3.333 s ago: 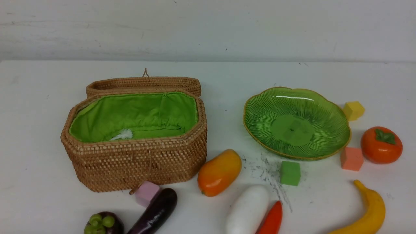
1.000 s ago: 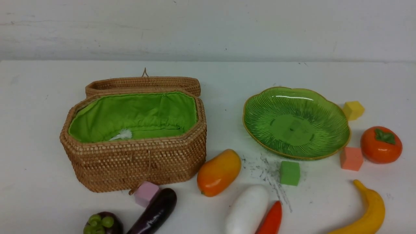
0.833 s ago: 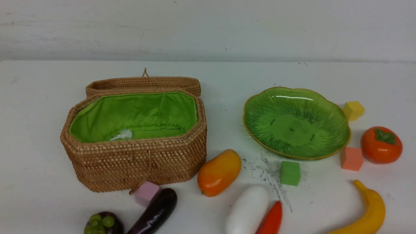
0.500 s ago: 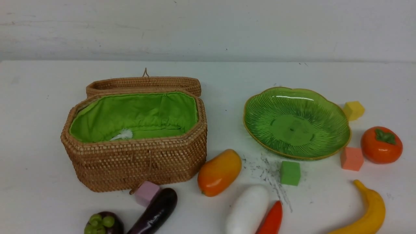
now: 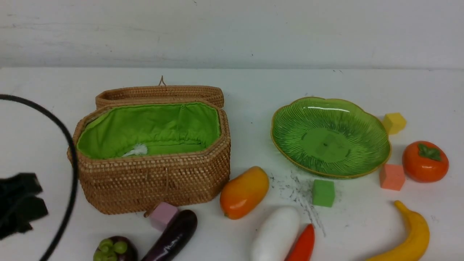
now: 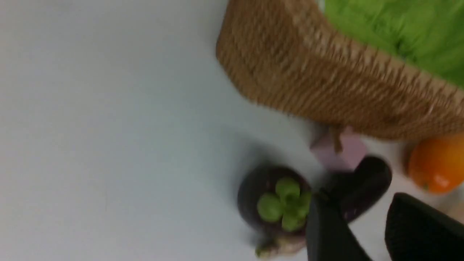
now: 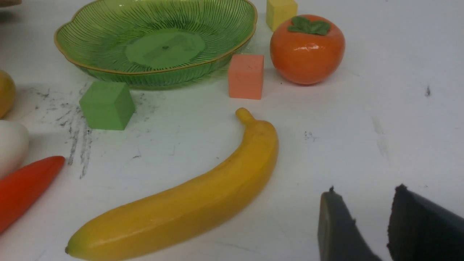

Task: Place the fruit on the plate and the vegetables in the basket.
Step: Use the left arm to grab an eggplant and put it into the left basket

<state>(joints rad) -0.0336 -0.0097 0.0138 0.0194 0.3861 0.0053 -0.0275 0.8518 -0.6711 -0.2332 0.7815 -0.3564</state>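
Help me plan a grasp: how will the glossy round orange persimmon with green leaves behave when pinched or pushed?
The glossy round orange persimmon carries a sharp highlight, so it is probably hard and slippery when pinched. Its rounded sides suggest it may roll if pushed, though it sits squat and steady now.

The left arm [image 5: 18, 204] shows at the near left edge of the front view as a black, blocky mass, and a thin black cable [image 5: 70, 159] sweeps in an arc from the far left, round its right side and down to the near edge. In the blurred left wrist view, the left tool [image 6: 357, 217] has its two dark fingers [image 6: 326, 235] parted, with nothing gripped between them. The right tool [image 7: 364, 206] is posed alike in its own wrist view, with two dark fingers [image 7: 337, 228] set apart and empty over the bench [image 7: 398, 108].
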